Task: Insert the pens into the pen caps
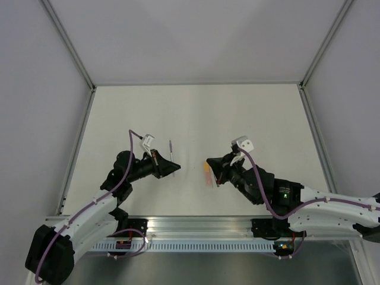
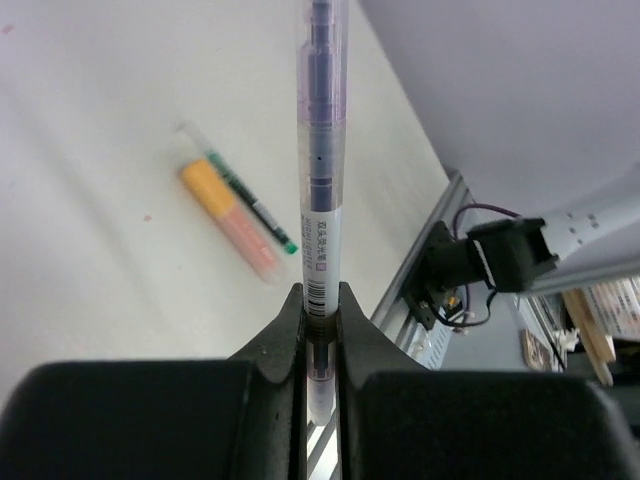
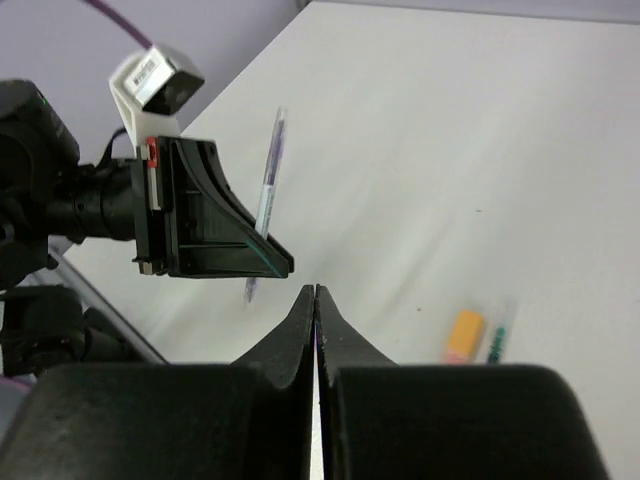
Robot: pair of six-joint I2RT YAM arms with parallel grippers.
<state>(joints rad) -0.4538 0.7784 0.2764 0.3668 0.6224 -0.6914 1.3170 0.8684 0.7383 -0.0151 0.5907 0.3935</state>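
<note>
My left gripper point(image 1: 172, 167) is shut on a thin clear pen with a dark purple core and a barcode label point(image 2: 320, 150), held off the table and poking out past the fingertips point(image 2: 320, 300). A pale orange pen point(image 2: 245, 232) with an orange-yellow cap end point(image 2: 205, 185) lies on the table beside a thin dark pen with a green tip point(image 2: 255, 210). Both also show in the right wrist view, the orange point(image 3: 465, 335) and the green point(image 3: 497, 342). My right gripper point(image 3: 316, 292) is shut with nothing visible between its jaws, hovering over those two pens point(image 1: 206, 176). No separate teal-green cap shows.
The white table point(image 1: 237, 119) is walled at the back and both sides. A metal rail with cables point(image 1: 196, 228) runs along the near edge. The two grippers face each other about a hand's width apart.
</note>
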